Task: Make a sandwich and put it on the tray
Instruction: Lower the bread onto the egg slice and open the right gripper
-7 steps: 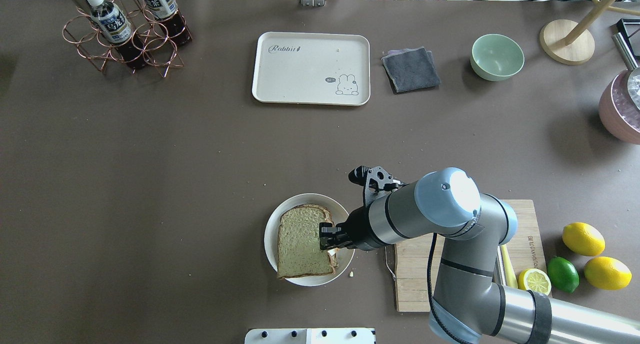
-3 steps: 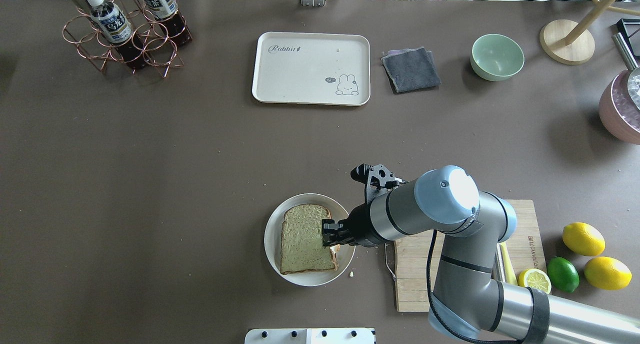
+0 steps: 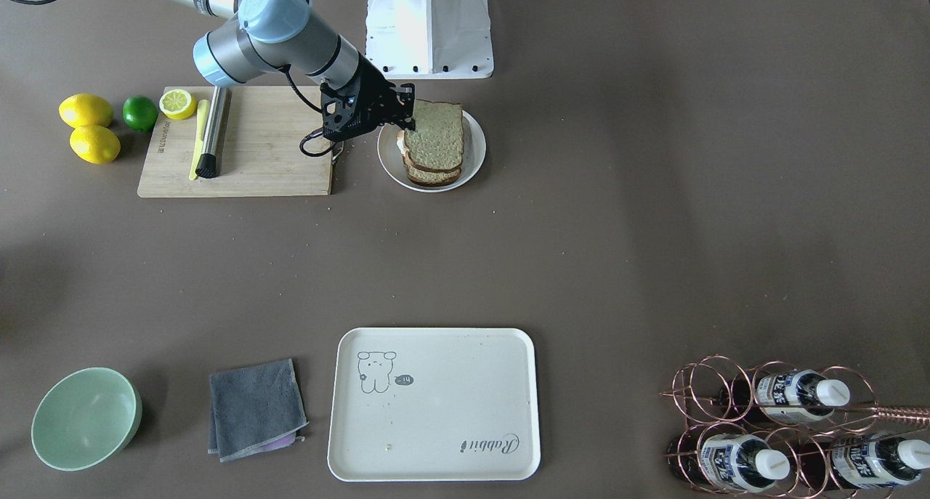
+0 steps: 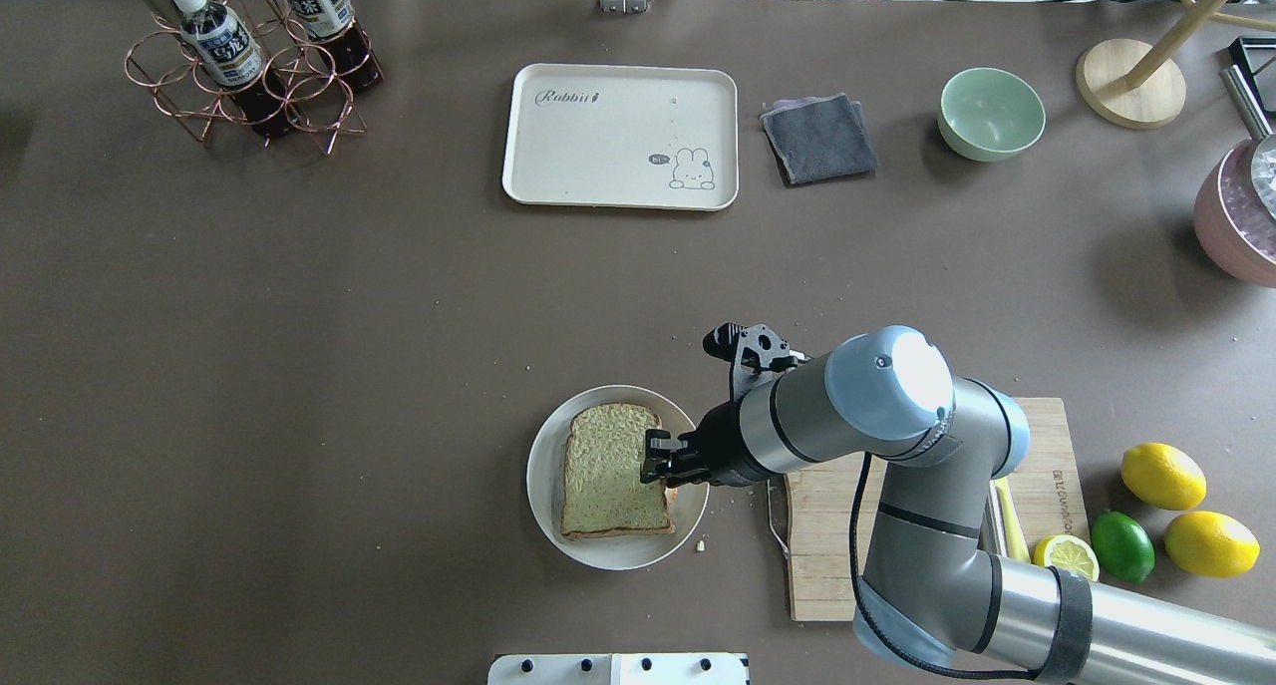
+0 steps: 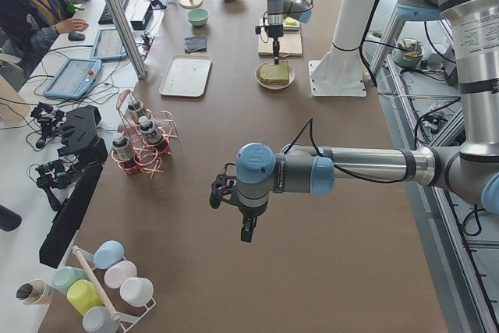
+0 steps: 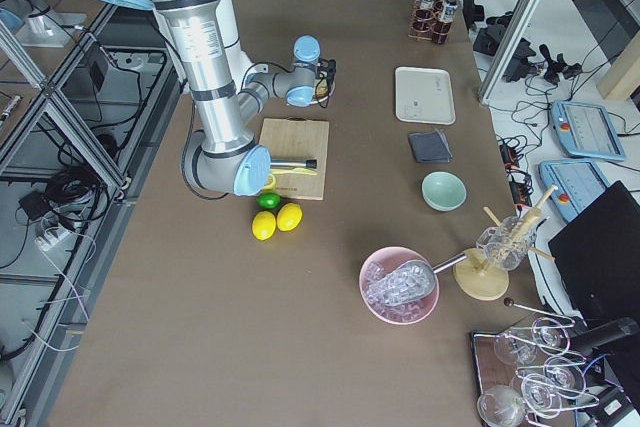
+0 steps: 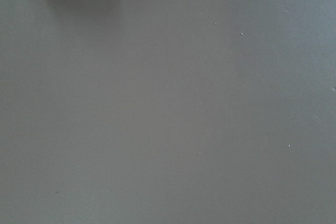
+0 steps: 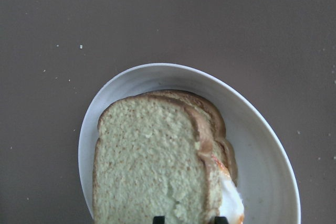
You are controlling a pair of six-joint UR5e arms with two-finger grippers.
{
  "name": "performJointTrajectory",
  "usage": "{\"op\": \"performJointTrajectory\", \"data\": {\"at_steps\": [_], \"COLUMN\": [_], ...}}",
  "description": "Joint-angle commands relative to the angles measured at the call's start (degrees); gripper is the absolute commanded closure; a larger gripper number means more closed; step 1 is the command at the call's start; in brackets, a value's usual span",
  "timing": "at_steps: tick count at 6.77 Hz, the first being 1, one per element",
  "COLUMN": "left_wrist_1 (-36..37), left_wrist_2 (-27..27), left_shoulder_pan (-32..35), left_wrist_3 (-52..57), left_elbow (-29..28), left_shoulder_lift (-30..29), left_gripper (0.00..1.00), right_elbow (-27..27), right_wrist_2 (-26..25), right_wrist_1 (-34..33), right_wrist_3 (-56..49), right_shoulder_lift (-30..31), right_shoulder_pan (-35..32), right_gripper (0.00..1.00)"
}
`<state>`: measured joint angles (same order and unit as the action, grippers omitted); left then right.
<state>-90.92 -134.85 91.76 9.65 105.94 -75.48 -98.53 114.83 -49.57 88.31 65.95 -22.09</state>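
The sandwich [image 4: 608, 471], a greenish-tan top slice over a second slice with white egg showing at its right edge, lies on a round white plate [image 4: 543, 486] at the near middle of the table. My right gripper [image 4: 656, 461] is opening at the sandwich's right edge. In the right wrist view the fingertips [image 8: 157, 219] stand at the sandwich's [image 8: 152, 166] near edge. The cream tray [image 4: 618, 137] with the "Rabbit" script lies empty at the far middle. My left gripper [image 5: 247, 233] hangs over bare table far to the left. I cannot tell whether it is open or shut.
A wooden cutting board [image 4: 827, 545] with a knife lies right of the plate, under my right arm. Two lemons and a lime [image 4: 1121, 545] lie beside it, and a lemon half lies on it. A grey cloth [image 4: 819, 139] and a green bowl [image 4: 991, 113] are right of the tray. A bottle rack [image 4: 249, 57] stands far left.
My right gripper has shifted slightly right and away from me. The top slice moved with it and turned squarer on the plate.
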Motion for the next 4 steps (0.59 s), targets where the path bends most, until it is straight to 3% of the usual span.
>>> {"op": "performJointTrajectory", "data": {"at_steps": [1,2,4], "left_wrist_1": [0.0,0.0,-4.6], "left_wrist_2": [-3.1,-5.8,-6.9], "left_shoulder_pan": [-0.3,-2.6,-13.0], "left_wrist_3": [-4.6,-10.7,-28.6], "left_elbow": [0.9,3.4,8.0], "left_shoulder_lift": [-0.6,-1.7,-6.2], "left_gripper": [0.02,0.03,0.03], "right_elbow": [-0.7,-1.2,-1.6], "right_wrist_2": [1.9,6.0,18.6], "right_wrist_1": [-0.1,-0.8,-4.2], "right_wrist_3": [-0.2,-0.2,-5.6], "right_shoulder_lift": [0.0,0.4,3.6], "right_shoulder_pan": [-1.7,-5.5,-19.5], "right_gripper": [0.0,0.0,0.0]}}
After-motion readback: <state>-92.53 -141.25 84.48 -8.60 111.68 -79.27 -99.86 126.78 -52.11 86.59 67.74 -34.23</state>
